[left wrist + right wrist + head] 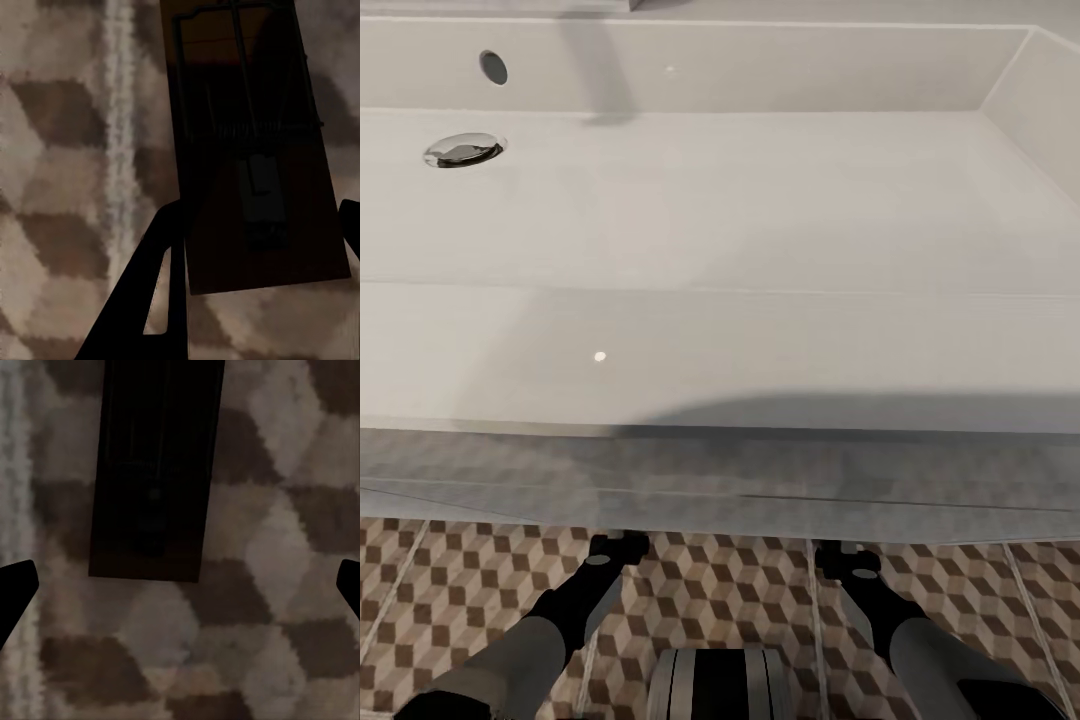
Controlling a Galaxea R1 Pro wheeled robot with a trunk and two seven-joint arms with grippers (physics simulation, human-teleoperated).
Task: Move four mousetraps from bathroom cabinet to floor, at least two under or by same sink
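In the left wrist view a dark-brown mousetrap [259,150] with its wire bar sits between the black fingers [161,277] of my left gripper [262,217], which is shut on its near end just above the cube-patterned bathroom floor [60,187]. In the right wrist view a second mousetrap [154,472] lies flat on the floor [285,547] beyond my right gripper [187,581], which is open and clear of it. The white trough sink [720,200] spreads across the head view. Both forearms reach under its vanity, which hides the fingers there.
The vanity's grey front panel [720,480] overhangs the tiled floor [720,600] directly above both wrists. The chrome drain [465,150] and overflow hole [493,67] sit at the basin's far left. My robot's base [720,685] shows between the arms.
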